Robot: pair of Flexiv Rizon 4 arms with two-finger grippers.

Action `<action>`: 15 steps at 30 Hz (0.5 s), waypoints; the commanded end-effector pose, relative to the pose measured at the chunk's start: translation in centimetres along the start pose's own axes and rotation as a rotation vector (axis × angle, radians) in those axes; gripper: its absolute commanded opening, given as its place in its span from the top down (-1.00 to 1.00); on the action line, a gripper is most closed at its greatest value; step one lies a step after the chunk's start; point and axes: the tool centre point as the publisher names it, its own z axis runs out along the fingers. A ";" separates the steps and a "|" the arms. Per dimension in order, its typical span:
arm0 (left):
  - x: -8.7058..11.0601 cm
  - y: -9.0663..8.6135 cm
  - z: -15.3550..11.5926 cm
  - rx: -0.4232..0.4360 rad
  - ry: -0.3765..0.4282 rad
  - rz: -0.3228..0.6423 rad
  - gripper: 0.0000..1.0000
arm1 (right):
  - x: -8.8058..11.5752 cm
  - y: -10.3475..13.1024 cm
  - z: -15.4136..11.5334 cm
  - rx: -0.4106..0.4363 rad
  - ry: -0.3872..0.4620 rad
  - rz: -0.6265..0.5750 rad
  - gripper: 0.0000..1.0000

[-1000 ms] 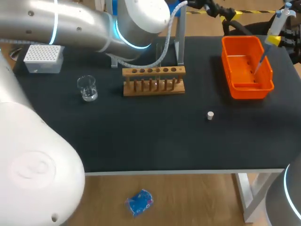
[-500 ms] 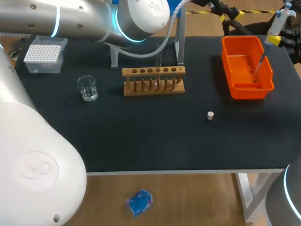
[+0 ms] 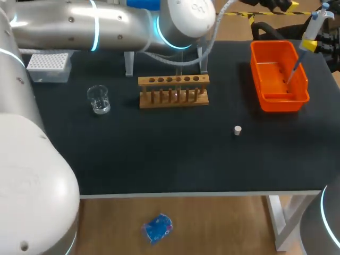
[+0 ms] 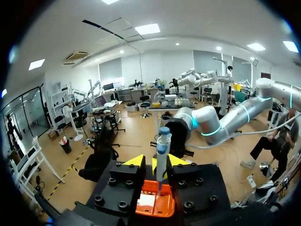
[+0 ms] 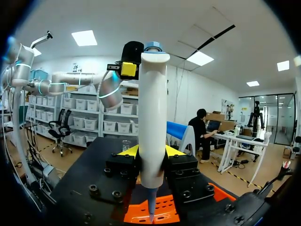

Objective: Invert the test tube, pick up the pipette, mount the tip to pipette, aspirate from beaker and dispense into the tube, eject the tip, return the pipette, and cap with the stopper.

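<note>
My right gripper [image 3: 309, 45] [image 5: 151, 151] is shut on the white pipette [image 3: 314, 24] [image 5: 153, 117] with a blue top, held upright at the far right. The pipette's thin tip [image 3: 293, 71] [image 5: 151, 209] points down into the orange bin [image 3: 278, 93] [image 5: 164, 212]. My left gripper [image 3: 279, 4] [image 4: 156, 162] hangs past the table's back edge, facing the pipette [image 4: 162, 155] from a short way off. Its fingers stand narrowly apart with nothing between them. A small white stopper [image 3: 237, 130] lies on the mat. The glass beaker [image 3: 99, 99] stands at the left.
A wooden tube rack [image 3: 173, 90] stands mid-table, with a grey stand [image 3: 203, 58] behind it. A white tip box [image 3: 49, 66] sits at the back left. My left arm [image 3: 106, 29] spans the table's back edge.
My left arm has swung to the right along the back, bringing its gripper nearer the pipette. The right gripper and pipette have not moved.
</note>
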 end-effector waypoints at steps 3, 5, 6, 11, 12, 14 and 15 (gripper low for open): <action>0.0 -0.5 2.3 0.066 0.027 -0.001 1.00 | -0.1 0.0 -0.1 0.000 0.003 -0.001 1.00; 0.0 -0.5 2.3 0.066 0.027 -0.001 1.00 | -0.1 0.0 -0.1 0.000 0.003 -0.001 1.00; 0.0 -0.5 2.3 0.066 0.027 -0.001 1.00 | -0.1 0.0 -0.1 0.000 0.003 -0.001 1.00; 0.0 -0.5 2.3 0.066 0.027 -0.001 1.00 | -0.1 0.0 -0.1 0.000 0.003 -0.001 1.00; 0.0 -0.5 2.3 0.066 0.027 -0.001 1.00 | -0.1 0.0 -0.1 0.000 0.003 -0.001 1.00; 0.0 -0.5 2.3 0.066 0.027 -0.001 1.00 | -0.1 0.0 -0.1 0.000 0.003 -0.001 1.00; 0.0 -0.5 2.3 0.066 0.027 -0.001 1.00 | -0.1 0.0 -0.1 0.000 0.003 -0.001 1.00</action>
